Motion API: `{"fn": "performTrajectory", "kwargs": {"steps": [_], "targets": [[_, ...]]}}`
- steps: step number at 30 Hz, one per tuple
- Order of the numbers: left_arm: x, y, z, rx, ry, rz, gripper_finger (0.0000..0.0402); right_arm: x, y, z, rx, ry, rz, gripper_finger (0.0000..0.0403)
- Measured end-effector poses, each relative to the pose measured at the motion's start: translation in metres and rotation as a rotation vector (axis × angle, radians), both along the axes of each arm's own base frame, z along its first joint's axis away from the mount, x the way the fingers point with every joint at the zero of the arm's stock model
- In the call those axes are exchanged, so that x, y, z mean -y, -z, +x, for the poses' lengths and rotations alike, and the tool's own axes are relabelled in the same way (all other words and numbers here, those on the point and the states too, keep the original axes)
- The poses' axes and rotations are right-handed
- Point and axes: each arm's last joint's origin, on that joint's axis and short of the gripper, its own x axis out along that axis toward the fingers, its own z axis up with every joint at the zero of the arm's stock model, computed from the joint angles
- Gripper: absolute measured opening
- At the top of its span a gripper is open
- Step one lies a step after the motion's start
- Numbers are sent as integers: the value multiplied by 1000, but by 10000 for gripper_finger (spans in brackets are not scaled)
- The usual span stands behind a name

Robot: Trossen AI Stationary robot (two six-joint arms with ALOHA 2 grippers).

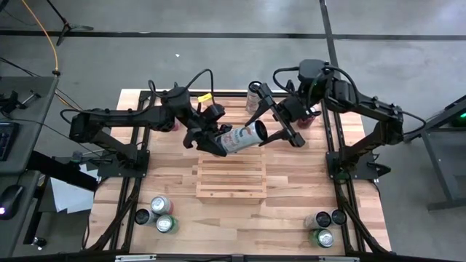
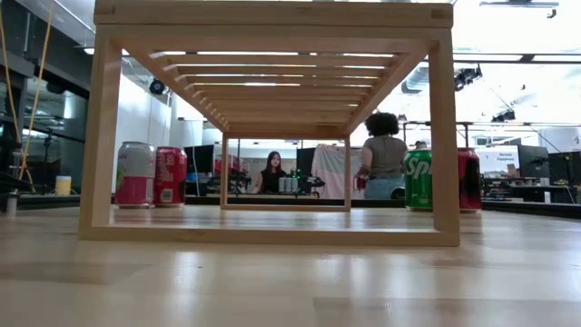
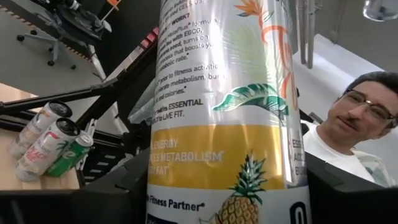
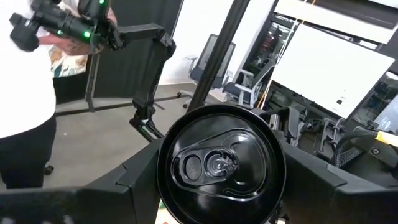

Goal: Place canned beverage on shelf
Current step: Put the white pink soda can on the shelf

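Handover is happening above the shelf: your left gripper is closing on the can while your right gripper is gripping its top; next, release right.

Even overhead light in the high view; desk bright, shadows under the arms soft and short. Low view looks into ceiling strip lights: upper right blown out white, shelf partly backlit, its underside darker. Desk surface nearest the lens blurred, w/ pale reflections of the lights. People in the room behind small and soft. Left wrist view: can right in front of the gripper fills the frame, glossy, streaks of glare down its side, text readable; background soft. Right wrist view: can top sharp, rim catching highlights; white panels beyond it overexposed, edges slightly bent.
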Motion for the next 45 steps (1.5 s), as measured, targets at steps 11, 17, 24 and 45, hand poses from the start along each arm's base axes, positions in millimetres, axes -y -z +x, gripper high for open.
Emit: {"fn": "performTrajectory", "kwargs": {"steps": [11, 17, 24, 45], "targets": [[-20, -3, -4, 34, -63, 33, 238, 6, -18, -10, -73, 224, 167, 351], [-43, -4, -13, 57, -132, 102, 238, 10, -35, -36, -68, 336, 177, 333], [-60, -1, -28, 30, -377, 272, 238, 22, -26, -52, -238, 480, 261, 334], [-25, 36, -25, 194, -965, 373, 239, 50, -19, -44, -243, 710, 462, 335]]}}
